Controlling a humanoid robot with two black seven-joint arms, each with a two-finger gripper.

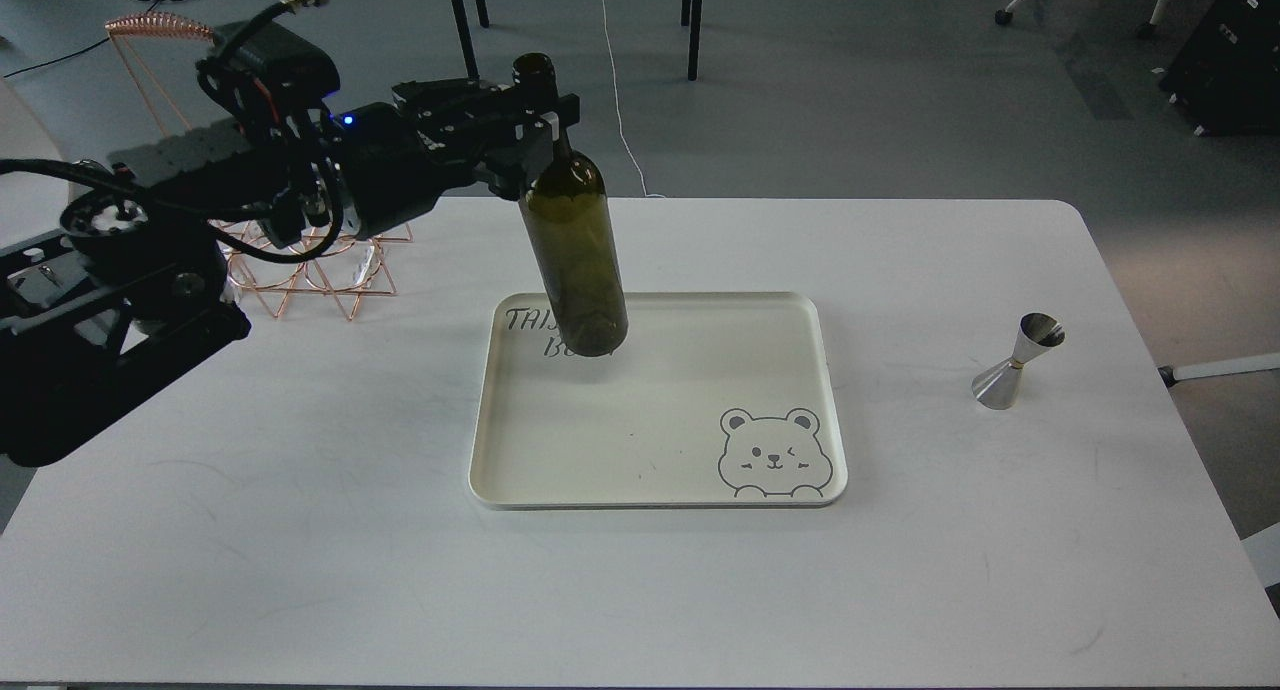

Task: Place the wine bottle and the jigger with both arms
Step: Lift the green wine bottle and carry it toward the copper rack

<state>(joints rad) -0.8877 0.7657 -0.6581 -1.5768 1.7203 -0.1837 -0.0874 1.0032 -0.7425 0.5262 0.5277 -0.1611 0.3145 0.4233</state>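
Olive-green wine bottle (573, 245) grasped at the neck by left gripper (540, 130), tilted, hanging above cream tray (800, 315) on white table (300, 530), steel jigger (1018, 361) upright, well to the right of tray

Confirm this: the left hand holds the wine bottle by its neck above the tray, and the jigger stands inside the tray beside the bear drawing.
Not quite. The head view shows the jigger standing on the white table, right of the tray, not inside it. The left hand does hold the wine bottle by its neck above the tray.
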